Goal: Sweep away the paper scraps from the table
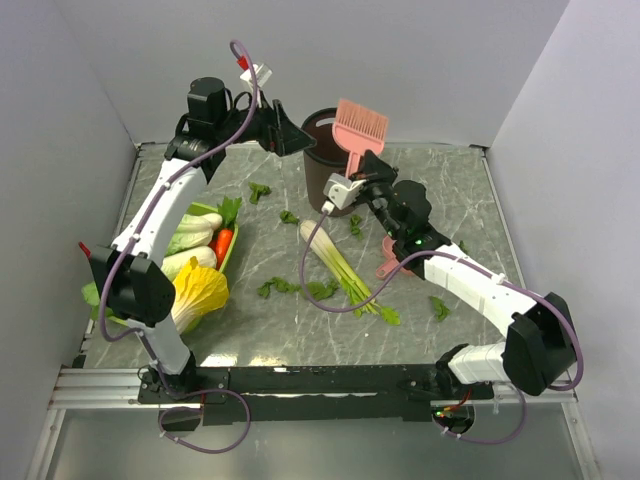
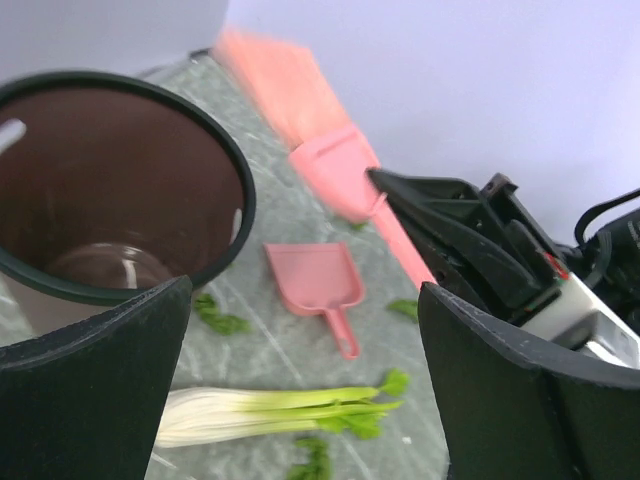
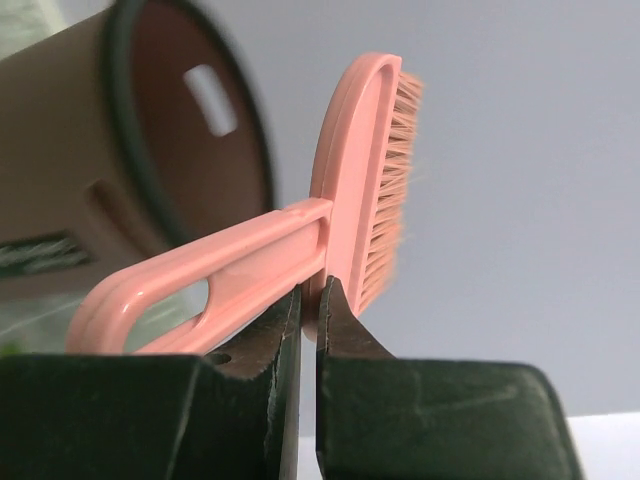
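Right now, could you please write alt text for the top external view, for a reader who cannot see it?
The right gripper holds a pink brush raised, bristles up, beside a brown bin, with the open left gripper close by. Paper scraps, a leek-like stalk and a pink dustpan lie on the table.

Worktop (image 1: 455,190): clearances.

Open: far right corner and the run down the right edge, bare surface. Strip along the near edge between the arm bases, bare. Lane between basket and leek, passable, dotted with paper scraps (image 1: 275,287).

Blocked, far edge, middle: brown bin (image 1: 318,175), upright; left gripper (image 2: 305,288) at its rim, jaws wide apart; pink brush (image 1: 360,125) raised just right of it, clamped in the right gripper (image 3: 310,295).

Blocked, centre: leek (image 1: 335,262), lying diagonally.

Blocked, left edge: green basket (image 1: 204,208) of vegetables, cabbage (image 1: 200,290) at its near end, left arm (image 1: 150,215) overhead.

Blocked, right of centre: right arm (image 1: 470,280) slanting over the pink dustpan (image 2: 315,280).
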Controlling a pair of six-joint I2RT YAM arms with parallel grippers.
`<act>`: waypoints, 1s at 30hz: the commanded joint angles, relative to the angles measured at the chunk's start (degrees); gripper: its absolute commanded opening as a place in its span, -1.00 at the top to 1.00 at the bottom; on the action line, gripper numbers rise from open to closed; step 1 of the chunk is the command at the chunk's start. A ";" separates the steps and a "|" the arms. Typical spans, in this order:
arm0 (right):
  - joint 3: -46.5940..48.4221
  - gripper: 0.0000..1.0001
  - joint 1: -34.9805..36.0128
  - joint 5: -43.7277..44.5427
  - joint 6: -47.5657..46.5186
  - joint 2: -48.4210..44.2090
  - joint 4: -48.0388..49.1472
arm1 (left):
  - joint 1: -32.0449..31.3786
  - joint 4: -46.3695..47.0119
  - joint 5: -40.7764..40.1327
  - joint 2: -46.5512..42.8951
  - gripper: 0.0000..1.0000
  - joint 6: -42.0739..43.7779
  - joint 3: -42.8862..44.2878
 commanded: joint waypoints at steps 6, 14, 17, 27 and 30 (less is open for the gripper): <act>5.24 1.00 2.69 -2.12 -10.58 1.30 13.64 | 2.49 15.32 11.34 3.26 -0.99 -14.67 0.54; 7.17 1.00 3.92 -2.03 -10.41 2.62 8.72 | 2.66 27.72 19.34 3.79 -0.86 -21.27 -2.27; 7.52 1.00 4.01 -2.82 -10.76 3.15 7.40 | 2.66 27.11 18.73 5.19 -0.85 -22.24 -0.34; 7.35 1.00 4.27 -6.95 -14.01 3.77 4.23 | 2.66 27.37 16.80 7.75 -0.62 -23.39 2.04; 7.43 1.00 4.18 -7.65 -14.80 4.03 3.80 | 2.66 28.07 16.80 7.92 -0.39 -23.92 1.69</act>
